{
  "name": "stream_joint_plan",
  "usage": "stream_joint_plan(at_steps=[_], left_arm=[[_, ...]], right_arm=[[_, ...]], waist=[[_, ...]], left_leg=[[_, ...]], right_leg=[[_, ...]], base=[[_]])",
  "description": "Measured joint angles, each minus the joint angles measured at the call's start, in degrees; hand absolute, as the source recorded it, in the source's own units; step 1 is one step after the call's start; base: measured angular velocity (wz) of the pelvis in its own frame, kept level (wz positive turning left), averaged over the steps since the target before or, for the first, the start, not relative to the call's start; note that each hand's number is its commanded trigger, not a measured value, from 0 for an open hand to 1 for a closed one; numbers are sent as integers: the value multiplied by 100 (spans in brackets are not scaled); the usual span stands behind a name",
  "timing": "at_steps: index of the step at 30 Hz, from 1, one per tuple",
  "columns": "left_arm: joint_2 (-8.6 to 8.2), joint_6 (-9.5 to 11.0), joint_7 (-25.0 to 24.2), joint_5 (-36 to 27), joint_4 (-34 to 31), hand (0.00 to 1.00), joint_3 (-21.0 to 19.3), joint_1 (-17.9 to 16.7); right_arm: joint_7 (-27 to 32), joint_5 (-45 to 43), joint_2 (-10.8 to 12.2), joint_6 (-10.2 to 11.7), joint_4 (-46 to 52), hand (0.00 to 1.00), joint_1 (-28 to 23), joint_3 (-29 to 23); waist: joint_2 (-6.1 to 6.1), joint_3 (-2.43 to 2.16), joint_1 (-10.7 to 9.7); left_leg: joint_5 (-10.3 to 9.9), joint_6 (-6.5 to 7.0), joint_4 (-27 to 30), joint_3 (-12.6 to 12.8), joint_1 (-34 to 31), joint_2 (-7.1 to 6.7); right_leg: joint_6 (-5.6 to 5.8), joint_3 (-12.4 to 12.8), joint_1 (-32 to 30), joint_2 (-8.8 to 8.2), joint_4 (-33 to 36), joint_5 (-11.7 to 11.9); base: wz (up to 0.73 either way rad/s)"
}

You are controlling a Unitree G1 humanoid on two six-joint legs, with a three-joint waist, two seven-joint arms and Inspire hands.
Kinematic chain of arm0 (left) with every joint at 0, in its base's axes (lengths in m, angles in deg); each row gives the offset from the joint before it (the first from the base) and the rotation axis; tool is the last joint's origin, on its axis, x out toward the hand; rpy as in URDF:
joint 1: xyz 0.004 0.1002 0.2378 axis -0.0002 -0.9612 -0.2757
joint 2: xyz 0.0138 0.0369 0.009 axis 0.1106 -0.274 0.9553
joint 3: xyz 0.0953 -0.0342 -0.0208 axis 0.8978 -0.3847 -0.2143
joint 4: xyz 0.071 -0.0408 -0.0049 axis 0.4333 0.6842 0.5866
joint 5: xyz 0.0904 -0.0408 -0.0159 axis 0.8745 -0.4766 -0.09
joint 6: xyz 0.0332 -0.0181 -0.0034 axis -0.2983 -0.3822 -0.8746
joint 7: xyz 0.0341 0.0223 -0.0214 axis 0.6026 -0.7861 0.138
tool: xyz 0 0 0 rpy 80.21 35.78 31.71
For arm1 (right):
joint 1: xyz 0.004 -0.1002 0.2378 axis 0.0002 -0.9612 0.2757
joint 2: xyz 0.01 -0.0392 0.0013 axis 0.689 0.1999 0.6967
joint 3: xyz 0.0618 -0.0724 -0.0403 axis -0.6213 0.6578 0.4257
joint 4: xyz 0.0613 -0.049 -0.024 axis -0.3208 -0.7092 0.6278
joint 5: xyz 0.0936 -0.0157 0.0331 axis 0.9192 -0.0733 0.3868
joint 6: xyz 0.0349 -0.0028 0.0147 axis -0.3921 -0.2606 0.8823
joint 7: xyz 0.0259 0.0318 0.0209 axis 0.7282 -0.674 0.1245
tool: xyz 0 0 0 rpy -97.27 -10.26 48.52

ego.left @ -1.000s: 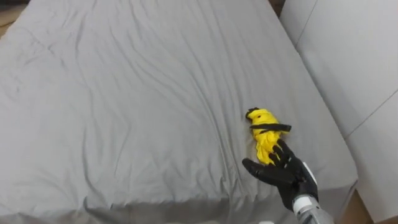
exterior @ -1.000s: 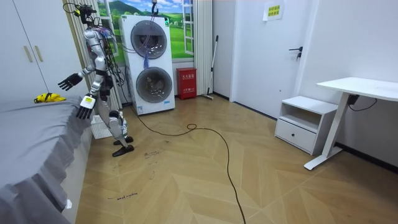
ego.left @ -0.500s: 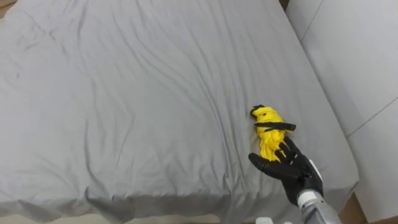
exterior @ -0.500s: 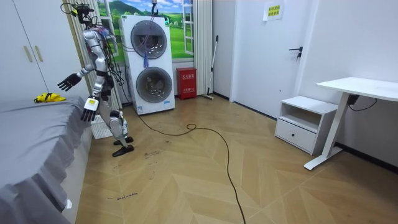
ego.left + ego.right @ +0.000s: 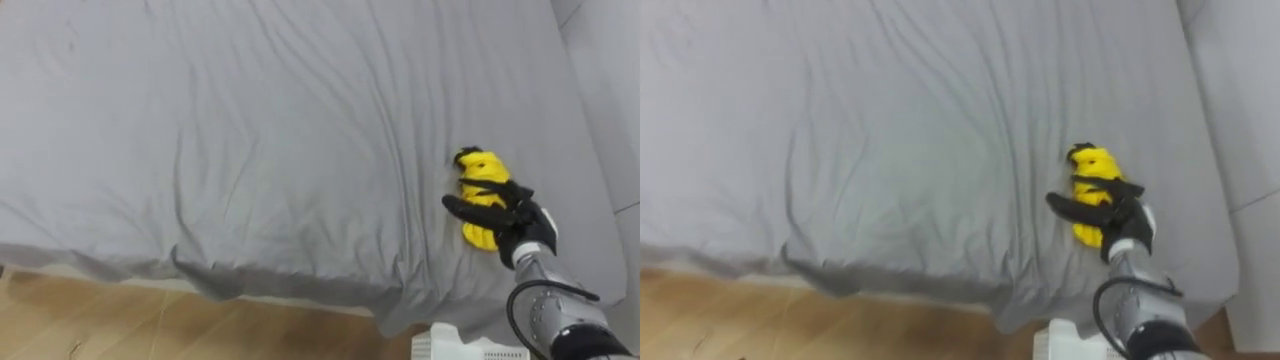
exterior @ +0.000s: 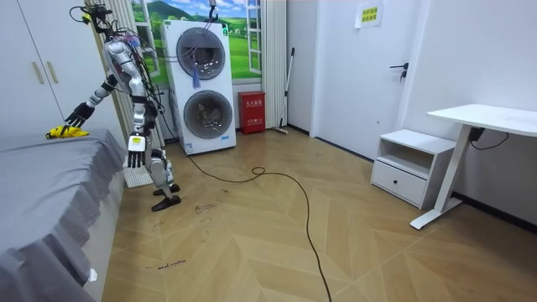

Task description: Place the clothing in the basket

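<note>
Your yellow garment (image 5: 482,172) lies bunched into a tight, lumpy roll on the grey bed (image 5: 250,120). It sits close to the bed's right edge and a little way in from the near edge. Its long axis runs away from you across the sheet: one end points at the bed's near edge, and the other points toward the far side, leaning slightly to the bed's left. The cloth is bright yellow and crumpled, with narrow black bands crossing it sideways and a rounded knob at the far end.

Your right hand (image 5: 520,222) reaches in over the bed's near edge and rests on the nearer half of the roll. The hand is spread — the thumb is stretched out to the left above the sheet, and the other fingers lie across the yellow cloth and do not appear to be curled round it.

In the room view you stand on the wooden floor (image 6: 252,235) just beside the bed, with the right arm stretched out over the mattress to the garment. Your left hand (image 6: 135,148) hangs by your hip, off the bed — too small there to tell its state.
</note>
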Motion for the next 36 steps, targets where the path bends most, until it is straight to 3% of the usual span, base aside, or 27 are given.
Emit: stream_joint_plan(at_steps=[7, 13, 21, 25, 36], left_arm=[[-45, -60, -1, -37, 44, 0, 53, 350], [-86, -106, -6, -40, 273, 0, 60, 578], [-96, -113, -6, -40, 311, 0, 156, 604], [-97, -113, -7, -91, 309, 0, 172, 619], [-95, -144, -9, -148, 294, 0, 251, 811]], right_arm=[[115, 4, -161, -66, -580, 0, 664, -51], [149, 119, -289, -84, -731, 0, 772, -55], [306, 92, -409, -84, -787, 0, 822, -59], [403, -18, -501, -85, -982, 0, 1000, -154], [672, -163, -838, -204, -982, 0, 1023, -217]], waist=[[-40, 97, 99], [-39, 114, 124], [-46, 125, 127], [-24, 204, 131], [-50, 202, 65]], left_leg=[[61, 54, 35, -2, -362, 2], [78, 77, 5, 30, -475, -10], [81, 82, -5, 105, -558, -4], [85, 88, -5, 105, -588, -6], [95, 97, -1, 107, -744, -5]], right_leg=[[38, -10, -347, -37, 21, 63], [47, -32, -507, -71, 89, 63], [49, 29, -638, -75, 124, 62], [49, 43, -706, -89, 178, 61], [51, 48, -901, -132, 261, 60]], base=[[0], [0], [-5], [0], [0]])
